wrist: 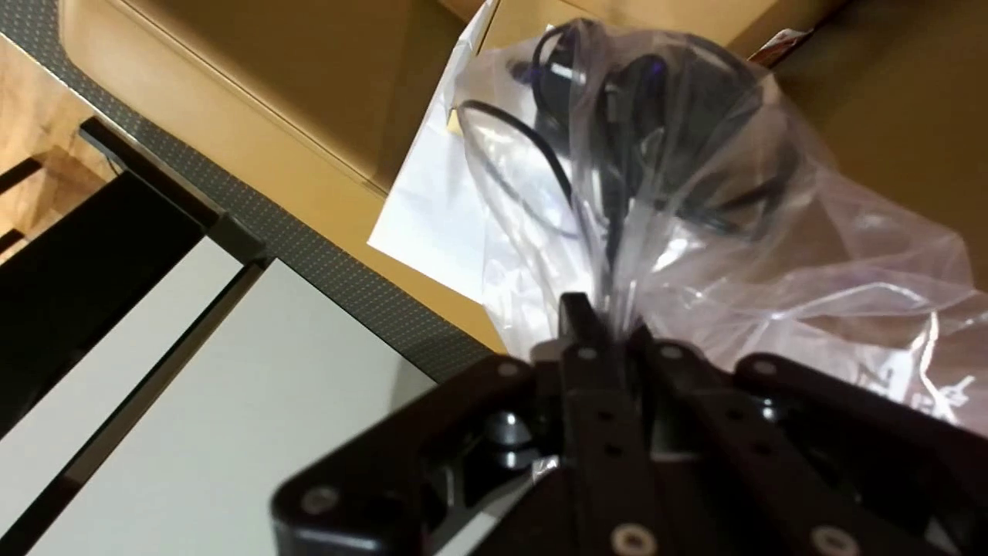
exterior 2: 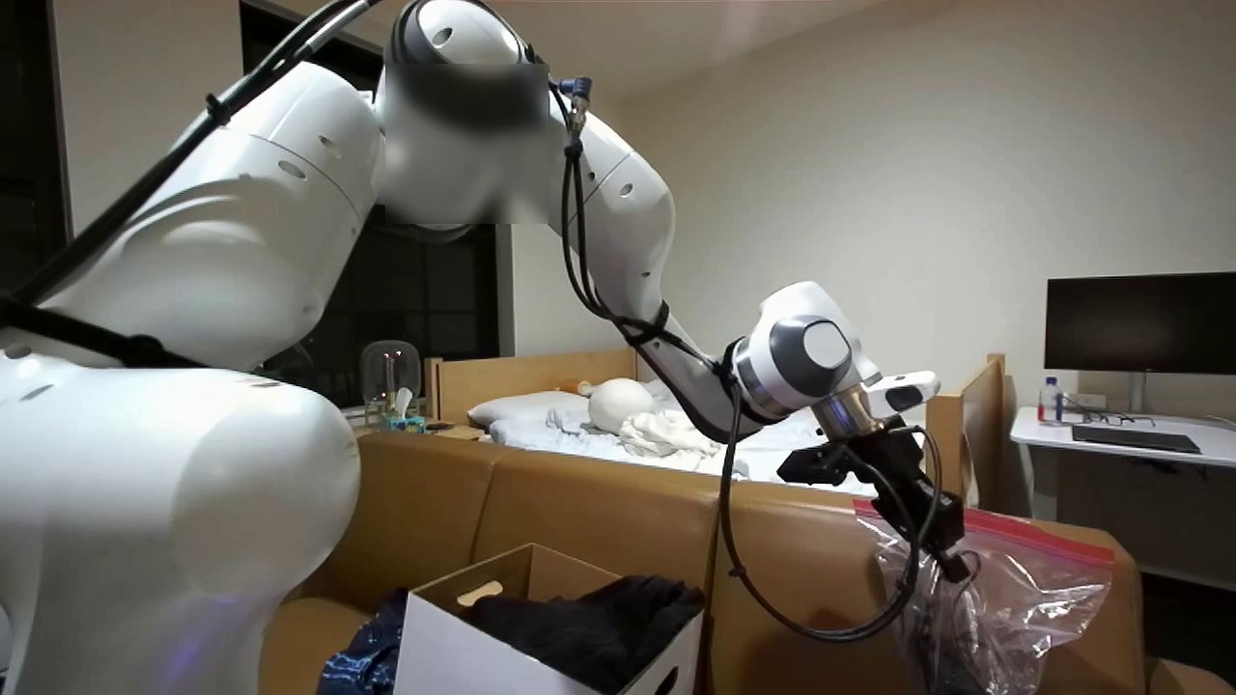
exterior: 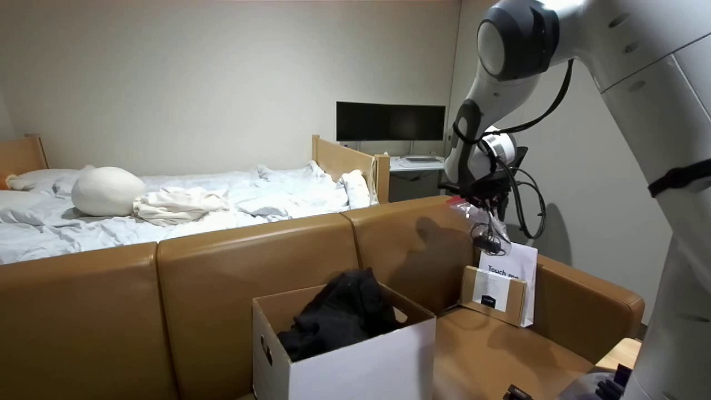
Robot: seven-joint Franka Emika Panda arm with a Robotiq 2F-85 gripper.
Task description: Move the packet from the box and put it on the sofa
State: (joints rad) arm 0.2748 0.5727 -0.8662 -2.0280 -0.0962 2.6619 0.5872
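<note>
Above the back corner of the sofa point(exterior: 258, 250), our hand point(wrist: 607, 326) pinches the packet point(exterior 2: 1043, 589), which we judge light, floppy and slippery, best held bunched above its cables point(wrist: 616, 147).

In an exterior view, it's one packet point(exterior: 479, 220) at three o'clock, one white box point(exterior: 361, 369) at six!
Also one bed point(exterior: 247, 191) at nine, one monitor point(exterior: 391, 122) near one, one cardboard parcel point(exterior: 489, 294) at four, and one sofa point(exterior: 222, 269), three back panels point(exterior: 397, 241) showing!

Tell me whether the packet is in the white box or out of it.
Out. In both exterior views the packet hangs from the gripper, off to one side of the white box and apart from it.
</note>
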